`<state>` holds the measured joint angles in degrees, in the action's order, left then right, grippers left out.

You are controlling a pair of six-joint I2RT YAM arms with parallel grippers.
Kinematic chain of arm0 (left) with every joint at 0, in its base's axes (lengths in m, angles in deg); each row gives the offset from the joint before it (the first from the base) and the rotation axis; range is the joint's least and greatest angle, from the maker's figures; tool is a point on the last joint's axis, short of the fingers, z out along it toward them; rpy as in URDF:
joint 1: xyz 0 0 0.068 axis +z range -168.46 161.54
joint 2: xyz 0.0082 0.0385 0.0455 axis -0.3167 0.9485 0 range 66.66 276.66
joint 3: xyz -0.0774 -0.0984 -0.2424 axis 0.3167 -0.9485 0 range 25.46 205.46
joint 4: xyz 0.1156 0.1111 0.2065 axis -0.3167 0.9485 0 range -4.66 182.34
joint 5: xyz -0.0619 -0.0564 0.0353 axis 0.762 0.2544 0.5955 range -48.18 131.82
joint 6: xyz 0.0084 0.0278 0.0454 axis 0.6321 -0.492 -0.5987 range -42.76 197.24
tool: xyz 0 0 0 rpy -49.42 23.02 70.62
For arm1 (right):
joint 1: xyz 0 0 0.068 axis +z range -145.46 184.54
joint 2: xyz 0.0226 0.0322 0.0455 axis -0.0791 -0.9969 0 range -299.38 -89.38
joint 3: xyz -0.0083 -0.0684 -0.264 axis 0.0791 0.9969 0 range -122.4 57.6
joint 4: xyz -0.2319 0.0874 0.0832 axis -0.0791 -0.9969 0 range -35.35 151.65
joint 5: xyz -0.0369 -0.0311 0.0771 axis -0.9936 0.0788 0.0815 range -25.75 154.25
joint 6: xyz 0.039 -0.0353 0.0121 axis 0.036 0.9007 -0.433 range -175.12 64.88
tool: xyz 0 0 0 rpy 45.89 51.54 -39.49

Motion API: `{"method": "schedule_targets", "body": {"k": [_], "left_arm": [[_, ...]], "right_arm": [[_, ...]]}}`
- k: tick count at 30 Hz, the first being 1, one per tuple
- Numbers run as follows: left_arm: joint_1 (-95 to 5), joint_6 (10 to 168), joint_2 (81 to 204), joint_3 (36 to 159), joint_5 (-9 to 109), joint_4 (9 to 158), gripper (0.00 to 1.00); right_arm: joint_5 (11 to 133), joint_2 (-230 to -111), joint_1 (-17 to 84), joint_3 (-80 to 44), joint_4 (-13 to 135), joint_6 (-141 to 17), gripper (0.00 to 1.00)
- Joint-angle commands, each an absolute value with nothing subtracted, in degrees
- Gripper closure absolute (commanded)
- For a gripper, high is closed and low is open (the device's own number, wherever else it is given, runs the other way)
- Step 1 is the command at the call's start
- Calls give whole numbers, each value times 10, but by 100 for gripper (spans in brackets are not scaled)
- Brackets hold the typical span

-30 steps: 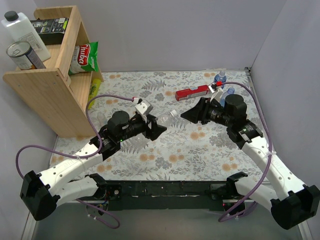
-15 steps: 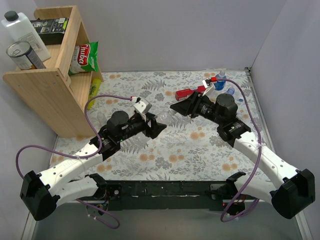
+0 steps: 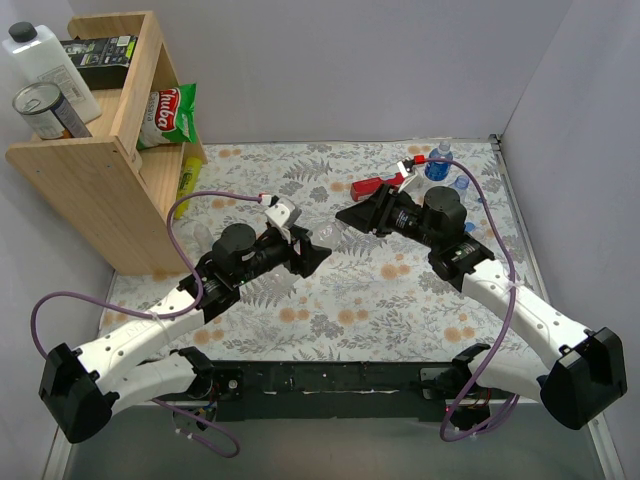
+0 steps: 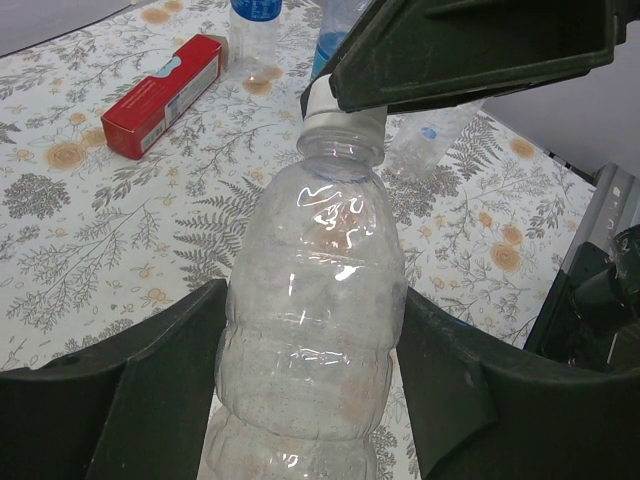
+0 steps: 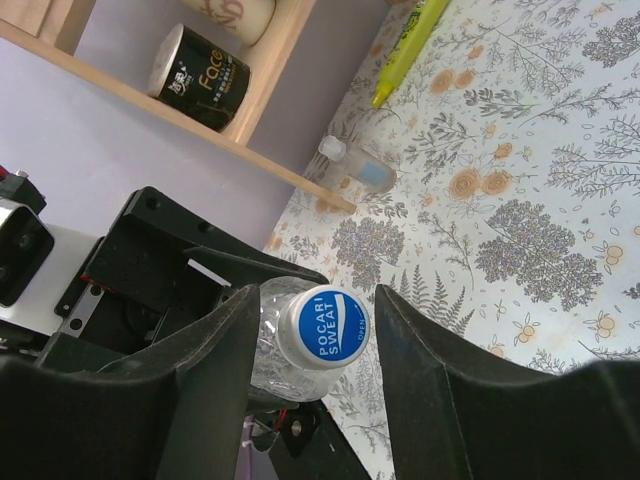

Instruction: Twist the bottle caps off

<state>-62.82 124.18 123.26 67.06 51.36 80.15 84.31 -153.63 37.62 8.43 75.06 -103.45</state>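
Since the earlier frames the right arm has swung left across the table (image 3: 400,290), and the right gripper (image 3: 345,214) now reaches the bottle (image 4: 320,230) that the left gripper (image 4: 312,300) holds.

This bottle is thin clear plastic, round, with shallow ribs and a crinkled, slightly cloudy wall, and it carries no label. Its cap (image 5: 322,328) is a small round screw cap with a whitish side and a blue printed top. It sits between the two black fingers of the right gripper, with a small gap on each side, so these jaws are spread and not yet pressing on it. The left jaws are clenched on the body of the bottle, one broad black finger on each side, touching it.

The left arm is held high and stretched toward the middle of the table, the bottle's neck pointing to the right arm. The right arm bends at the elbow, its wrist level and facing left.

The cloth on the table has a flat fern and flower print. A long red box (image 4: 165,95) of card lies behind.
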Motion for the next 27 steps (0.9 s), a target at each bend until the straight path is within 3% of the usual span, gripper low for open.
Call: {"method": "schedule_targets", "body": {"k": [1,4,9,12,13,16,19,27], "left_arm": [[-628,1239,1210,668,501,787,80],[-628,1238,1207,667,502,783,80],[-628,1236,1207,667,507,784,80],[-628,1237,1211,668,511,785,77],[-627,1238,1212,670,512,787,70],[-628,1243,1214,669,517,784,45],[-627,1246,1220,669,527,781,31],[-628,1253,1255,684,583,794,22]], "right_arm": [[836,-1540,379,72,770,-1039,45],[835,-1542,379,76,769,-1041,46],[844,-1545,380,84,796,-1048,61],[855,-1544,380,82,805,-1047,87],[856,-1543,380,82,806,-1046,98],[858,-1537,380,82,809,-1035,99],[862,-1533,380,79,812,-1027,99],[872,-1530,380,70,816,-1013,99]]}}
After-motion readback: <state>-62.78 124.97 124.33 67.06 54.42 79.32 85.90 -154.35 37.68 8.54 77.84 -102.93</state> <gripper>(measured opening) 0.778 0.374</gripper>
